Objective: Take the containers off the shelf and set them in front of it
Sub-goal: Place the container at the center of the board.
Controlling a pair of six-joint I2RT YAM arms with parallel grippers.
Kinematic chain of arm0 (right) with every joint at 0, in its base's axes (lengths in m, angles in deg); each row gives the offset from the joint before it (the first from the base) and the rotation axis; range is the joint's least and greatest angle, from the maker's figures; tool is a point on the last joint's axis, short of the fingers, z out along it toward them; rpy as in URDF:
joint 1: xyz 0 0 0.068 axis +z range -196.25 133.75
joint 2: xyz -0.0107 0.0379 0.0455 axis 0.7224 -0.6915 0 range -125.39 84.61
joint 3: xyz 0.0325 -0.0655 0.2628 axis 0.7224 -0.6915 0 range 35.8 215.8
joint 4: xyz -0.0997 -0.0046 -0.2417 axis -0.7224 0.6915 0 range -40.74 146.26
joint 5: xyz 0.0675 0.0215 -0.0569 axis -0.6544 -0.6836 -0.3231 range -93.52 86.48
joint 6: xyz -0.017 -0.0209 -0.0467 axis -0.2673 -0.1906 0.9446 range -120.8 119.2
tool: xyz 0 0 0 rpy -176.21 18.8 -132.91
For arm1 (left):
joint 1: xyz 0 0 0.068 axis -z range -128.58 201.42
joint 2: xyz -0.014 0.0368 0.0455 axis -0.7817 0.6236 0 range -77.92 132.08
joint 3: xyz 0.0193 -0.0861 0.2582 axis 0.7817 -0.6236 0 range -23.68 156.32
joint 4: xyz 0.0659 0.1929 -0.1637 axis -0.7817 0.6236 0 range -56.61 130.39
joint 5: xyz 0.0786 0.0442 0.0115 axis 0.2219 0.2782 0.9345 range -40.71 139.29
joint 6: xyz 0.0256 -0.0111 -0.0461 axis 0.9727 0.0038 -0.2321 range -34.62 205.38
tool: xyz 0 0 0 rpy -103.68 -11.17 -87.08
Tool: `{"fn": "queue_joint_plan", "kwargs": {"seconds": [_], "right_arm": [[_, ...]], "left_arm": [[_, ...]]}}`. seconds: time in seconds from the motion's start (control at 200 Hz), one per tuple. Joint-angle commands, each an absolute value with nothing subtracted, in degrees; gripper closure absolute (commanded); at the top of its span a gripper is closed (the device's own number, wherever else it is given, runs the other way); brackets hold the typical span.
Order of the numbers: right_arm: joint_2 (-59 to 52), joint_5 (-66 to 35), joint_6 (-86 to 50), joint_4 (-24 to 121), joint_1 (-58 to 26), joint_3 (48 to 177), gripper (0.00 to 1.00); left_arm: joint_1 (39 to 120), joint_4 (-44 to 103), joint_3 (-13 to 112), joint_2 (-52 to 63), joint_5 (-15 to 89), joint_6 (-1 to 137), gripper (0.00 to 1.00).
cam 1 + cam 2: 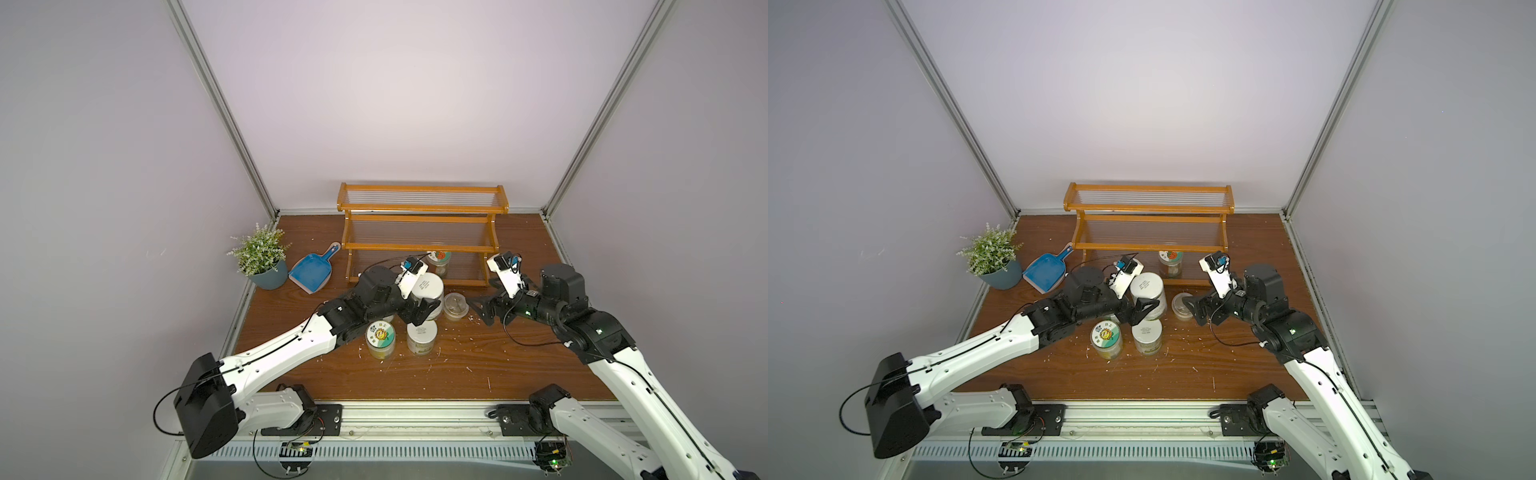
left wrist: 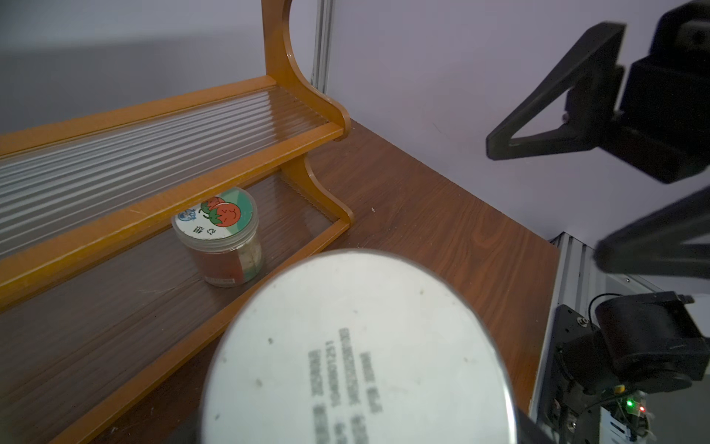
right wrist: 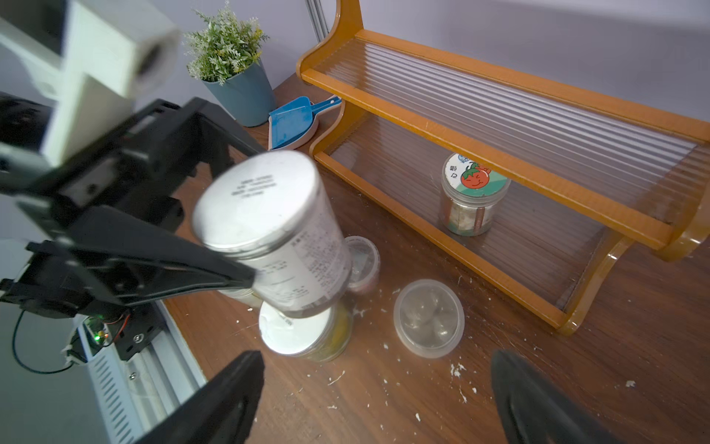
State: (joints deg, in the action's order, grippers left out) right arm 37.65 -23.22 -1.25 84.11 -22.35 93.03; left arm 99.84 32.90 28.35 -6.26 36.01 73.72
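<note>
My left gripper (image 3: 257,215) is clamped on a large white round jar with a white lid and printed label (image 2: 357,346), one black finger on each side of the wall. The jar is tilted and raised in front of the orange-brown wooden three-tier shelf (image 1: 419,208), which stands at the middle of the far edge of the brown wood-grain table (image 1: 457,374). From the right wrist, the held jar's base covers part of the lid of a shorter white-lidded jar (image 1: 421,332); I cannot tell whether they touch. My right gripper (image 3: 376,361) is spread wide with nothing between the fingers. It sits well above the table and a short clear-lidded plastic cup (image 3: 428,317) that lies ahead of the fingertips, apart from both in the wrist view. A clear jar with a green-and-white tomato-picture lid (image 2: 217,219) stands upright on the shelf's lowest tier. A clear jar with a sunflower-picture lid (image 1: 379,334) stands mid-table beside the shorter white-lidded jar.
</note>
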Motion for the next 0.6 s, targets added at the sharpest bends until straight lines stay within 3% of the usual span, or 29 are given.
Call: {"fn": "queue_joint_plan", "kwargs": {"seconds": [0.0, 0.3, 0.595], "right_arm": [[37.97, -28.04, -1.84, 91.32, -22.69, 97.54, 0.01], [40.98, -30.95, -6.17, 101.68, -22.63, 100.86, 0.01], [43.40, -25.44, -7.62, 106.31, -22.69, 104.52, 0.01]], "left_arm": [[100.55, 27.82, 32.02, -3.47, 31.25, 75.34, 0.13], [100.64, 24.76, 34.75, 3.07, 25.76, 76.13, 0.13], [104.59, 25.33, 34.45, 5.82, 26.52, 78.72, 0.14]]}}
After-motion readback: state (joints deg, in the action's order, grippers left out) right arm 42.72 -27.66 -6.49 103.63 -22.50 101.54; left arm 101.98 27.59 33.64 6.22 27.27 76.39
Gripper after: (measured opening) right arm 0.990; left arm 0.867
